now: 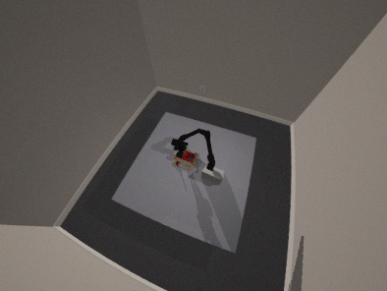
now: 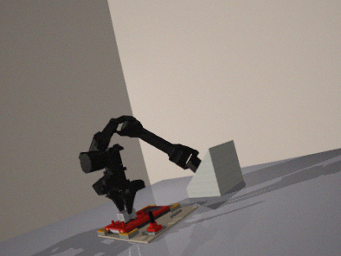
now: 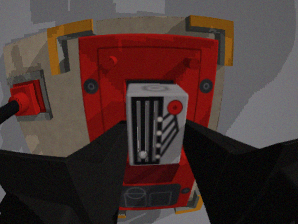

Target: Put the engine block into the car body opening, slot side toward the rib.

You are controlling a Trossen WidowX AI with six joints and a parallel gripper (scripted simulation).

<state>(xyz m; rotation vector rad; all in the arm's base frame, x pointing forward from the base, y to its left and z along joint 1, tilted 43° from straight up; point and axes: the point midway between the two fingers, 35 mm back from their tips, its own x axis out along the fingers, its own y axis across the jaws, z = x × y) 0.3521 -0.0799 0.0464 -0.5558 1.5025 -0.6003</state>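
Observation:
The red car body [image 2: 154, 214] [image 3: 112, 50] lies on a beige board [image 2: 183, 213] [image 3: 65, 122]. My gripper [image 2: 125, 213] [image 3: 154, 125] is over it, pointing down, and is shut on the light grey engine block [image 2: 121, 217] [image 3: 172, 145], one finger on each side. The block stands up out of the car body; its visible face has dark stripes and a red round mark. The dark edge of the opening [image 3: 150, 82] shows just past the block's far end in the wrist view. The rest of the opening and the rib are hidden, so I cannot tell how deep the block sits.
A red piece [image 2: 153, 227] [image 3: 31, 95] with a black upright stick stands on the board beside the car body. Yellow corner pieces [image 3: 71, 29] [image 3: 220, 29] stand around the body's corners. A pale wedge-shaped block [image 1: 217, 173] [image 2: 205, 183] is at the arm's base.

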